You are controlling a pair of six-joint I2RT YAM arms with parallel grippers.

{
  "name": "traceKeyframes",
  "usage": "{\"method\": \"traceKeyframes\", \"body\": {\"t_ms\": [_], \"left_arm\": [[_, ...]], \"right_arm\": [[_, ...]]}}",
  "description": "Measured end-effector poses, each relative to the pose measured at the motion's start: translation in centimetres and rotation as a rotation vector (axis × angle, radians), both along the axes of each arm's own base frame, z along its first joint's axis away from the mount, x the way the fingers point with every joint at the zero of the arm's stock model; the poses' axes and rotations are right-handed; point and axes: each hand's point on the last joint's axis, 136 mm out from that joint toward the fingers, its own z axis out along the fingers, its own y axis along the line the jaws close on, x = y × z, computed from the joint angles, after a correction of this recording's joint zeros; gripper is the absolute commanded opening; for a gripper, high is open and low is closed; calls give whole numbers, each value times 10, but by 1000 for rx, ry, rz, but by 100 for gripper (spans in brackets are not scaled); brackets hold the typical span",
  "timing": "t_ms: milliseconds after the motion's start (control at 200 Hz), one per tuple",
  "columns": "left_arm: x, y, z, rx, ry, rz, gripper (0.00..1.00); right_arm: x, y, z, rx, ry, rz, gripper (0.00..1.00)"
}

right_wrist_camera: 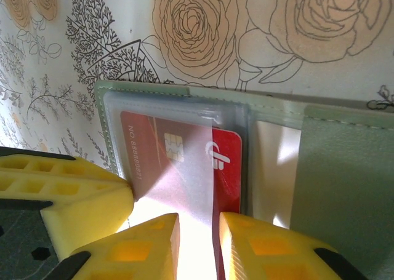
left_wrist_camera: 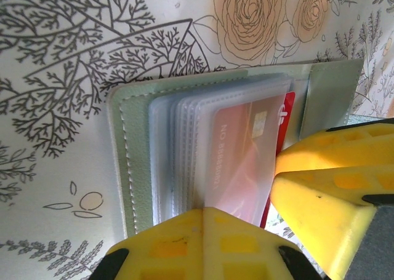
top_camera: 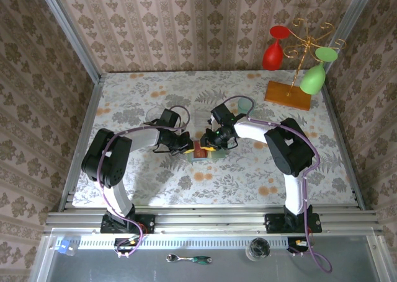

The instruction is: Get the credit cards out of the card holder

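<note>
Card holder (top_camera: 200, 153) lies open on the table (top_camera: 260, 170), mid-centre, between the grippers: left gripper (top_camera: 184, 147) at its left side, right gripper (right_wrist_camera: 197, 237) at its right. Credit card (right_wrist_camera: 225, 160) sits in a sleeve on one half, poking toward the crease, near edge between the right fingertips. Glass rack (top_camera: 291, 90) in the far right corner, cup (top_camera: 245, 102) behind the right arm.

The card holder (left_wrist_camera: 132, 169) lies open on the table (left_wrist_camera: 74, 58), a red credit card (left_wrist_camera: 287, 117) poking from its clear sleeves (left_wrist_camera: 184, 163). The left tool (left_wrist_camera: 203, 234), jaws closed, overlaps the sleeves; the right tool's finger (left_wrist_camera: 326, 200) adjoins the card.
</note>
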Motion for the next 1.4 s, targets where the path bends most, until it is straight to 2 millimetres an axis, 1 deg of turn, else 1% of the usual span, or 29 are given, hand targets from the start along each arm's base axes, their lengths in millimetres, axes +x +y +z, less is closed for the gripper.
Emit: {"method": "traceKeyframes", "body": {"t_ms": [355, 610, 695, 825, 985, 1100, 1240, 1400], "left_arm": [[0, 0, 0, 0, -2, -2, 0], [0, 0, 1, -1, -5, -3, 0], [1, -1, 3, -3, -7, -3, 0], [7, -6, 11, -14, -26, -9, 0], [9, -14, 18, -24, -45, -23, 0], [8, -17, 15, -18, -42, -35, 0], [5, -14, 8, 7, -25, -41, 0], [4, -12, 6, 19, -22, -44, 0]], "right_arm": [[2, -6, 5, -33, -28, -4, 26], [0, -8, 22, -15, -62, -6, 27], [1, -8, 25, -14, -70, -9, 28], [-2, -12, 21, -24, -60, -13, 31], [-6, -17, 14, -34, -42, -16, 31], [-6, -19, 13, -34, -43, -21, 31], [-4, -22, 11, -33, -40, -30, 31], [0, -22, 12, -17, -56, -32, 31]]}}
